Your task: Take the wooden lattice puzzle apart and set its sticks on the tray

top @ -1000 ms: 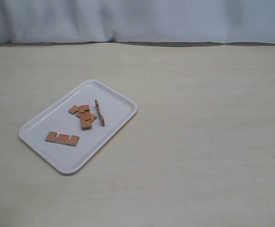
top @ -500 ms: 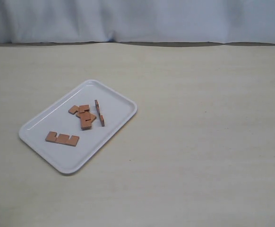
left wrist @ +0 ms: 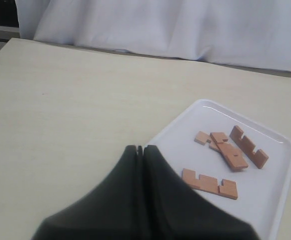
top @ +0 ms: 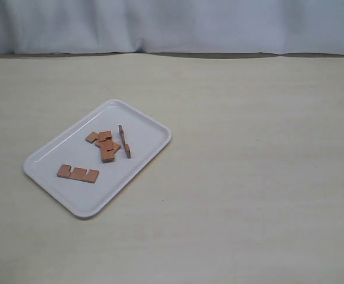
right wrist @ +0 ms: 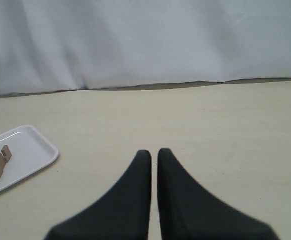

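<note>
Now we see our left gripper [left wrist: 140,148] and right gripper [right wrist: 154,151] with fingers together; sticks [top: 106,145] lie on the tray [top: 54,157] well away from the left fingertips.

Pale beige table [top: 249,189], wood-grain top; white tray [top: 146,134] flat on it, left of ctr, angled.

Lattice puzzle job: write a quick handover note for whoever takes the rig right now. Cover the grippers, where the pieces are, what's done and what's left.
Left gripper: shut, empty, drawn back from the tray.
Right gripper: closed to a thin slit, empty, well off to the tray's side.
Sticks: all visible ones lie on the tray. There is a flat stick alone, a stick on edge and an overlapping pile.
Done: the lattice looks taken apart.
Left: check whether the pile's pieces are interlocked; I cannot tell. If not, probably nothing.
</note>
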